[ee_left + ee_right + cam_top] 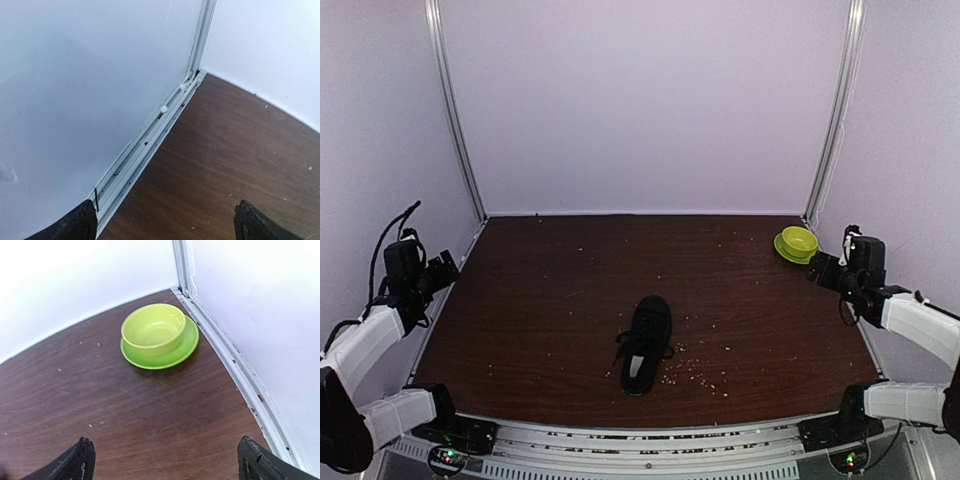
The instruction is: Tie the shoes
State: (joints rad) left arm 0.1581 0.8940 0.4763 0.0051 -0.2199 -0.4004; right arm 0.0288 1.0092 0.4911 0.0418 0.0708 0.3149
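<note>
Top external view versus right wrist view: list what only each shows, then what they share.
Only top external: the black sneaker, laces loose, at the near middle of the table, and the left gripper. Only right wrist: the green bowl seen empty inside. Both: the bowl on its green plate in the far right corner, the right gripper, the crumb-strewn brown table.

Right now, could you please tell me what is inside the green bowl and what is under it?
The green bowl looks empty. It stands on a matching green plate, whose middle is hidden beneath the bowl.
</note>
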